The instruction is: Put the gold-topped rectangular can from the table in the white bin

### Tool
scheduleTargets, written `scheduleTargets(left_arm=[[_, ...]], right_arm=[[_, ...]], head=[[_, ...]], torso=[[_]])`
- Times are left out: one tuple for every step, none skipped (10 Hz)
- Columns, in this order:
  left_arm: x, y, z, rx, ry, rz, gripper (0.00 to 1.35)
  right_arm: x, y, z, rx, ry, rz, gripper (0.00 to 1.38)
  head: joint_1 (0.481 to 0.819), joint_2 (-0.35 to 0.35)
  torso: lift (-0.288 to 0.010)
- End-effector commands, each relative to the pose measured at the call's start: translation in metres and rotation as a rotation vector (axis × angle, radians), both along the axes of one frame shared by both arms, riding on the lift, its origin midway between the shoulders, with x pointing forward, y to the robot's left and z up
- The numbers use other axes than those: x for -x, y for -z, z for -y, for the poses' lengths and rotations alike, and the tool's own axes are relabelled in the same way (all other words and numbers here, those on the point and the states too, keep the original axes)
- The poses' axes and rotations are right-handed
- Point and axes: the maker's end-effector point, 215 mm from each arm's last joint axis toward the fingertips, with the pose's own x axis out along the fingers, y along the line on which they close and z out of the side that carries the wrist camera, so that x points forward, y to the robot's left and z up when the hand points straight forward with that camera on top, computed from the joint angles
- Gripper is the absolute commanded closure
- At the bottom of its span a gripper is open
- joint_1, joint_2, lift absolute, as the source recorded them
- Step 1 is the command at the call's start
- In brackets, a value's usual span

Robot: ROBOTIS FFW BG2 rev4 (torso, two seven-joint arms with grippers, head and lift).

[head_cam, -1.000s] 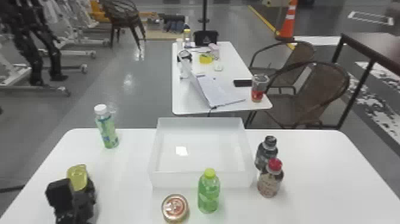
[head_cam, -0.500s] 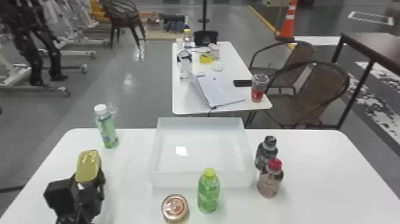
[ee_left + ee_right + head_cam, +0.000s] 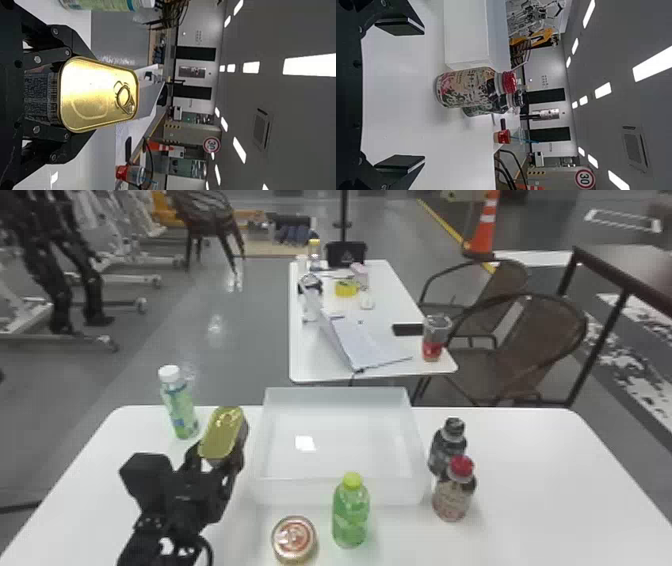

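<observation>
My left arm slanted forward over the table (image 3: pixel 540 470), its gripper (image 3: pixel 218 459) clamped around the gold-topped rectangular can (image 3: pixel 223 431), which I held left of the white bin (image 3: pixel 337 492). My right gripper (image 3: pixel 424 95) stood open, facing the red-capped bottle (image 3: pixel 466 86).

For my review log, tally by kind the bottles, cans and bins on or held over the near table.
Bottles: 4 (white-capped bottle, lime-capped bottle, black-capped bottle, red-capped bottle)
Cans: 2 (gold-topped rectangular can, round can)
Bins: 1 (white bin)
Total: 7
</observation>
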Motion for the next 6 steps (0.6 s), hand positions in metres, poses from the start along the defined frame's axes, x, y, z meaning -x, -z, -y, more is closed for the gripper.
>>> scheduleTargets(left_arm=[[-0.018,0.000,0.026,0.009,0.100,-0.016,0.83],[-0.030,0.004,0.043,0.005,0.169,-0.036,0.83],[-0.041,0.009,0.060,0.001,0.245,-0.057,0.83],[-0.051,0.010,0.072,-0.018,0.308,-0.066,0.83],[-0.057,0.012,0.083,-0.022,0.363,-0.081,0.83],[-0.060,0.021,0.092,-0.021,0.408,-0.111,0.83]], right_arm=[[0.000,0.001,-0.001,-0.001,-0.001,-0.002,0.15],[0.000,0.002,-0.002,-0.002,-0.002,-0.004,0.15],[0.001,0.003,-0.002,-0.002,-0.002,-0.005,0.15],[0.000,0.003,-0.002,-0.002,-0.002,-0.005,0.15],[-0.001,0.003,-0.002,-0.003,-0.002,-0.005,0.15],[-0.001,0.003,-0.002,-0.001,-0.003,-0.006,0.15]], head=[[0.549,0.000],[0.549,0.000],[0.549,0.000],[0.549,0.000],[0.549,0.000],[0.549,0.000]], torso=[[-0.100],[-0.100],[-0.100],[-0.100],[-0.100],[-0.100]])
